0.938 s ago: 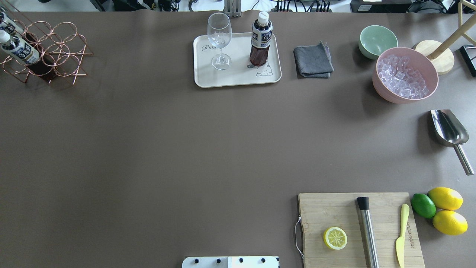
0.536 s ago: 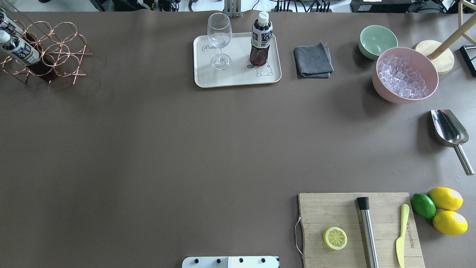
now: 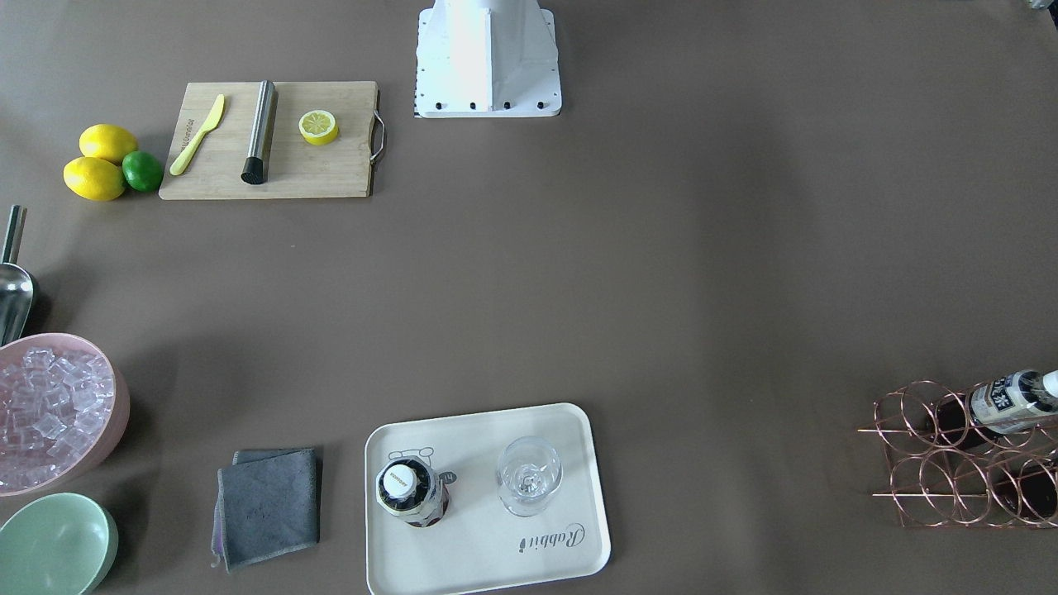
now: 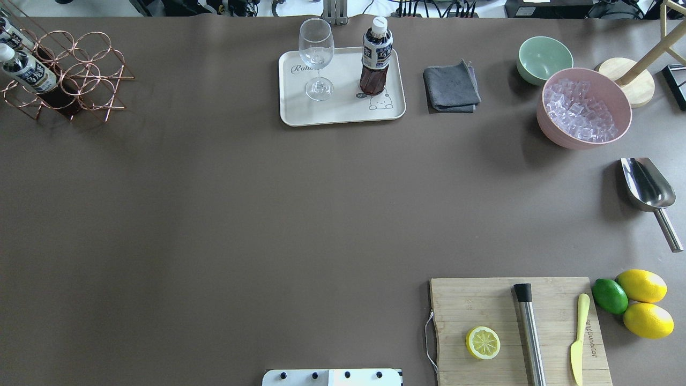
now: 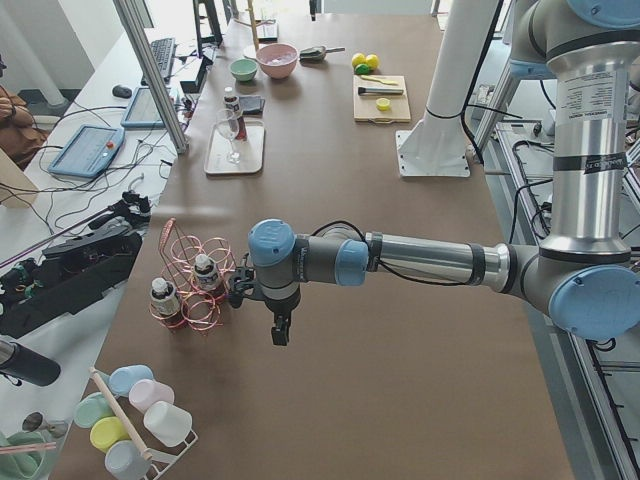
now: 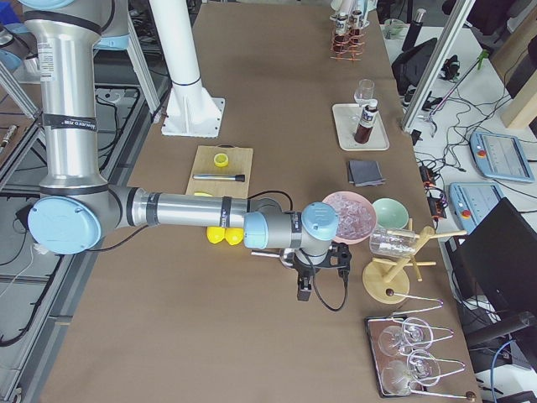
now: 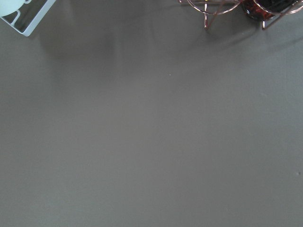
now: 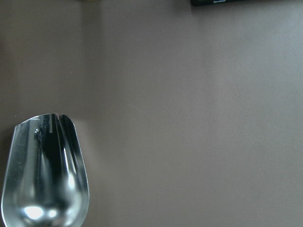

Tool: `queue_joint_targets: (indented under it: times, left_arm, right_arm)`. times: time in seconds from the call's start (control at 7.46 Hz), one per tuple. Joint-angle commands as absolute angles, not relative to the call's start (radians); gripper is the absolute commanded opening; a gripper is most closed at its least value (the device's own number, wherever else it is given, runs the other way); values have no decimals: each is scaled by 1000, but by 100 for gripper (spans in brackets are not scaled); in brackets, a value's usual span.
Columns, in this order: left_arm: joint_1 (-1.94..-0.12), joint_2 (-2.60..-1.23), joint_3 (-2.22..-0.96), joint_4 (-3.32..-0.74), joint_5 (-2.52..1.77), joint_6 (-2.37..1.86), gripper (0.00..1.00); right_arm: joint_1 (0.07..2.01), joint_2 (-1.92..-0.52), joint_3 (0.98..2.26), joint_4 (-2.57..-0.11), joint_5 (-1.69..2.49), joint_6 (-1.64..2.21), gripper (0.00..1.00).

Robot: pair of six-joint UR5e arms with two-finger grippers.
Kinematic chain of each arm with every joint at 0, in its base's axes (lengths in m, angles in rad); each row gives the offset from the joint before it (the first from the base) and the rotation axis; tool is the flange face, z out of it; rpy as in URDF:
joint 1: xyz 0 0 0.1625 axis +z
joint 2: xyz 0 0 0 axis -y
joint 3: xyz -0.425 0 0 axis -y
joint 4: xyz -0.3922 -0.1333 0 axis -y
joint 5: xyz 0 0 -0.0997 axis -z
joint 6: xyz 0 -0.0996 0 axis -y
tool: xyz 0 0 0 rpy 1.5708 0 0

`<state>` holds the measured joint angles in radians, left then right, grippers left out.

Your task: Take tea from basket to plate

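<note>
No displacement is noted since the earlier frame. The tea [image 4: 375,59] is found upright on the plate [image 4: 343,110], upper centre, beside a glass [image 4: 316,53], well apart from the basket [image 4: 72,75] at upper left. Both jaws are held toward opposite ends of the worktop [image 4: 214,214], the tea between them; their opening cannot be told.

We see the left arm [image 5: 400,262] stretched across the brown table [image 5: 350,390] from the right, the left gripper [image 5: 280,337] pointing down just right of the basket [image 5: 190,262], which holds two bottles [image 5: 205,273], while far away the tea [image 5: 230,104] stands on the plate [image 5: 247,160] beside a wine glass [image 5: 233,130].
</note>
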<state>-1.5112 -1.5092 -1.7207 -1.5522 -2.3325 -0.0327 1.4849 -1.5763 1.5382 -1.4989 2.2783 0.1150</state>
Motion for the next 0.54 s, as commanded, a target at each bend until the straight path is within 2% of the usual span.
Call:
queue_joint_targets:
  times: [0.0,0.4]
  left_arm:
    - [-1512,-1503,-1710,-1548,-2384,14,98]
    - [-1514,-1482,-1712,-1542,-2410,12,98]
  right_arm:
    - [1485,-1586,1531,-1456,2276,118,100]
    - [1485,-1588,1531,-1456,2278,118,100]
